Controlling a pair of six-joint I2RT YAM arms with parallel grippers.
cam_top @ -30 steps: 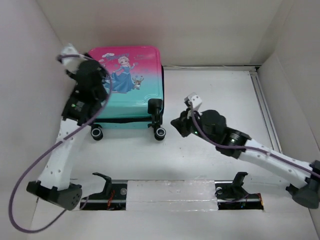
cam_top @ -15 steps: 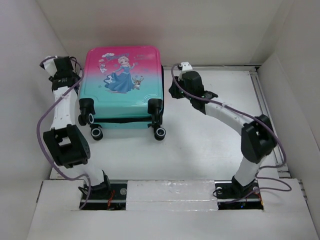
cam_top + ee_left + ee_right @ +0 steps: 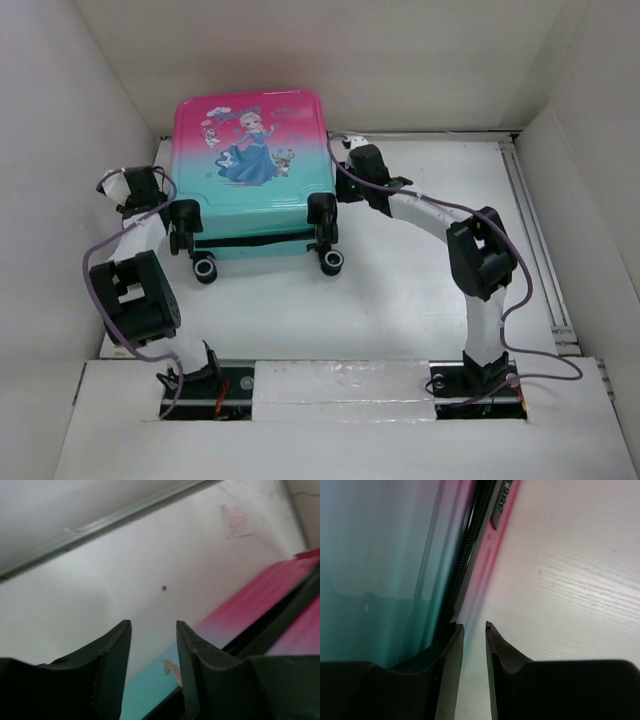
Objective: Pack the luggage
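Observation:
The luggage point(image 3: 250, 180) lies flat and closed at the back left of the table, princess print up, pink end far, teal end and wheels near. My left gripper point(image 3: 158, 198) is beside its left edge near a wheel. In the left wrist view the gripper point(image 3: 153, 625) is open and empty, with the luggage's side point(image 3: 250, 610) to the right of it. My right gripper point(image 3: 342, 162) is against the luggage's right side. In the right wrist view the gripper point(image 3: 474, 625) has a narrow empty gap between the fingers, next to the zipper seam point(image 3: 462, 565).
White walls enclose the table on the left, back and right. A metal rail point(image 3: 530, 230) runs along the right side. A white board point(image 3: 340, 385) covers the near edge over the arm bases. The right arm's elbow point(image 3: 480, 255) stands at the right side of the table.
The right arm swung from mid-table to the luggage's right side. The left gripper then came nearer along the left edge. The luggage has shifted slightly right.

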